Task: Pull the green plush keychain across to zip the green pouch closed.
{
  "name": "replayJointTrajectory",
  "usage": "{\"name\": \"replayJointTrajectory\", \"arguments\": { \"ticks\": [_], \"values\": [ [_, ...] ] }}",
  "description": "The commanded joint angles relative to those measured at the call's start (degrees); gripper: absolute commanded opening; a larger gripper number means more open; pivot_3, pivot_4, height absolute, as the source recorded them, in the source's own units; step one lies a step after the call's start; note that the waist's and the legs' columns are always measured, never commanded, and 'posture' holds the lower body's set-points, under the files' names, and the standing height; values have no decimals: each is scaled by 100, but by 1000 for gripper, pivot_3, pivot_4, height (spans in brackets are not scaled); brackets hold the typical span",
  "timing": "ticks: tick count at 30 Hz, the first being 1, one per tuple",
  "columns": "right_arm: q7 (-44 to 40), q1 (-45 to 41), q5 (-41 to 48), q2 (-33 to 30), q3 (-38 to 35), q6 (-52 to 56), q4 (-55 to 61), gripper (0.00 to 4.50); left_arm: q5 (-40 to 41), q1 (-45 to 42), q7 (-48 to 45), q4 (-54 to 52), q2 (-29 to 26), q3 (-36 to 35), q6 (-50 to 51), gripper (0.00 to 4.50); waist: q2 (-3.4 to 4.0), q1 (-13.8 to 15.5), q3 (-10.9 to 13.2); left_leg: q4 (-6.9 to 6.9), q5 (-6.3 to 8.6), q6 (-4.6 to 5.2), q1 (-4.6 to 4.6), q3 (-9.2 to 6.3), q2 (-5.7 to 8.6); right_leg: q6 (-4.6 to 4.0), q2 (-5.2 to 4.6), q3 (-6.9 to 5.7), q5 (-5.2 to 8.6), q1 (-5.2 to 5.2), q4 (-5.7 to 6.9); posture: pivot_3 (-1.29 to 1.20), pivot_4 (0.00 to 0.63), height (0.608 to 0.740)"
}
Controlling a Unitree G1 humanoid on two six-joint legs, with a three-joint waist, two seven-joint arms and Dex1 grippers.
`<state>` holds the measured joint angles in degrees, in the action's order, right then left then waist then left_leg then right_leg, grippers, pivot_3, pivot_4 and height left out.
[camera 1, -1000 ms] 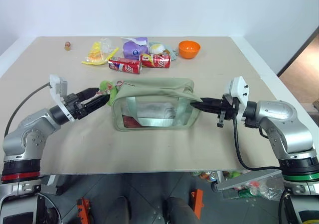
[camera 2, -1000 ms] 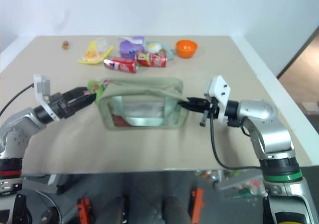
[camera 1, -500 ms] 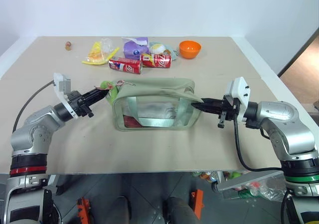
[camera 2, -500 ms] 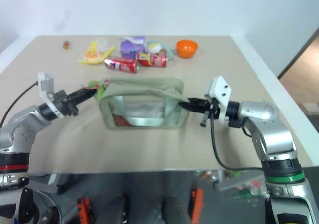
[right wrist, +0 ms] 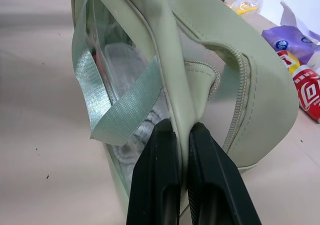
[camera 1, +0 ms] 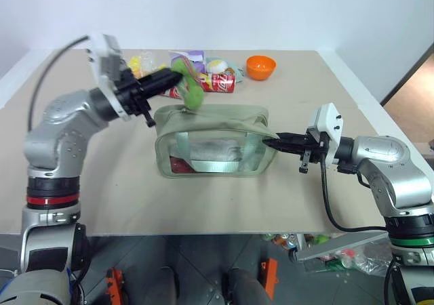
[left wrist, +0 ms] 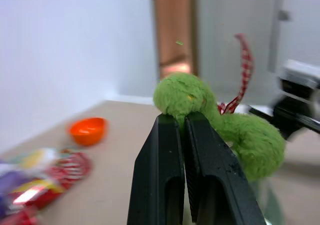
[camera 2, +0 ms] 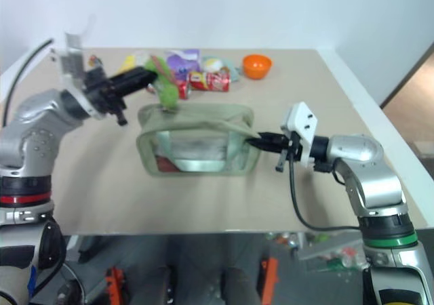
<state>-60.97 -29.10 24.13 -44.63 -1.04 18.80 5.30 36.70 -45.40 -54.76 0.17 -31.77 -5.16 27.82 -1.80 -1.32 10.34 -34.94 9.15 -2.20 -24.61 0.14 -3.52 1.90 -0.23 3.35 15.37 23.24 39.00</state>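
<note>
Head views, step: the pull looked just begun; the left gripper (camera 1: pixel 178 78) was raised over the pouch's left end, clamped on the green plush keychain (camera 1: pixel 192 95), which hung from its tips above the green pouch (camera 1: pixel 211 142).
Head views, pouch: it sat mid-table (camera 1: pixel 122 196), upright, its top still slack and folded; how far the zip was drawn could not be told.
Head views, anchor: the right gripper (camera 1: pixel 271 142) pinched the pouch's right end.
Head views, clutter: red cans (camera 1: pixel 215 82), a purple packet (camera 1: pixel 192 56) and an orange bowl (camera 1: pixel 260 66) lay well behind the pouch.
Left wrist view, pincer: fingers (left wrist: pixel 165 170) were narrow, nearly touching, biting the plush charm's near lobe; a red-checked cord (left wrist: pixel 244 80) looped up behind it.
Right wrist view, pincer: fingers (right wrist: pixel 155 185) were squeezed on a fold of pouch fabric beside the zipper's end (right wrist: pixel 242 90), a strap handle (right wrist: pixel 117 115) drooping alongside.
Next move, judged: carry the charm low along the zipper line toward the right gripper while that end stays braced; pulling upward would probably lift the pouch rather than run the slider.
</note>
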Motion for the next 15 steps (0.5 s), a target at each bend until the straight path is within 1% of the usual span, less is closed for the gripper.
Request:
{"name": "replayJointTrajectory", "arguments": {
  "ticks": [1,5,7,9,10,12,13,15],
  "values": [
    [21,-102,-55,-43,-127,-74,45,0,-356,-276,-207,166,53,382,-143,16,0,1,0,0,0,0,0,-1,0,0,0,-1,0,0,0,0,150,740],
    [54,-55,-82,-40,-149,-95,89,0,-845,-393,-726,486,-80,898,-300,16,0,-1,0,-2,0,0,-1,2,1,1,0,3,0,0,0,0,150,740],
    [77,-20,-86,-39,-167,-98,128,0,-830,-460,-853,600,-90,922,-136,16,0,-1,0,-2,0,0,-2,0,1,1,0,1,1,0,0,0,150,740],
    [101,16,-78,-34,-189,-90,166,0,-773,-570,-901,702,-59,869,-22,676,0,-2,0,-2,0,0,-1,0,1,1,0,0,1,0,0,0,150,740],
    [111,34,-76,-32,-196,-89,183,0,-794,-613,-931,743,-58,869,-24,911,0,-1,0,-2,0,0,-2,0,1,2,0,0,1,0,0,0,150,740],
    [130,59,-70,-32,-202,-91,209,0,-857,-684,-986,791,-69,866,-90,1716,0,-2,0,-3,0,0,-1,0,1,2,-1,1,1,-1,0,0,150,740],
    [139,69,-64,-33,-204,-91,221,0,-872,-718,-981,801,-77,840,-109,1953,0,-1,0,-3,0,0,-2,0,1,2,-1,1,1,-1,0,0,150,740],
    [166,82,-50,-27,-206,-92,238,0,-812,-785,-1005,741,-164,719,-38,2675,0,-1,0,-3,0,0,-2,-1,1,2,-1,0,1,-1,0,0,150,740]
  ]
}}
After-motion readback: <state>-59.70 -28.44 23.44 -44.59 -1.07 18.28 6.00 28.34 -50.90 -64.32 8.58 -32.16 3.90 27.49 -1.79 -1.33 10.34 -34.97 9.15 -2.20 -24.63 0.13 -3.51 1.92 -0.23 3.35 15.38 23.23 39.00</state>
